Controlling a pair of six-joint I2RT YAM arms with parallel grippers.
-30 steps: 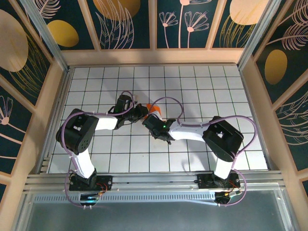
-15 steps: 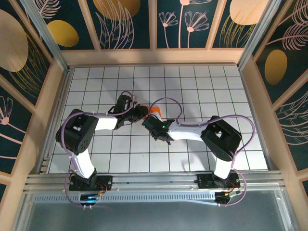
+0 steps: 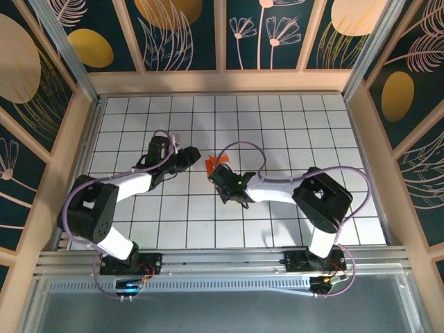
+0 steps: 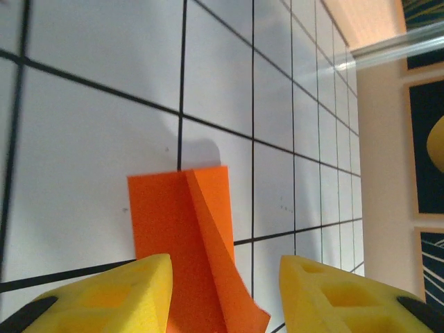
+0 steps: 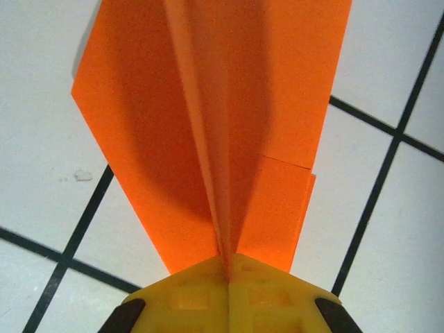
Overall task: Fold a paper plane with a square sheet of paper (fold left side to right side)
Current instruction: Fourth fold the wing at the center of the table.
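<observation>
Right gripper [image 5: 227, 277] is clamped tight on the narrow end of the paper plane [image 5: 208, 104] — its yellow fingers [image 5: 173, 302] meet with the central crease pinched between them, and the orange wings fan out away from them over the white grid table [image 5: 388, 62]. Left gripper [image 4: 225, 281] stands with its jaws parted and has hold of nothing — seen from above, it sits just left of the plane, which is near the middle of the table between the two grippers.
</observation>
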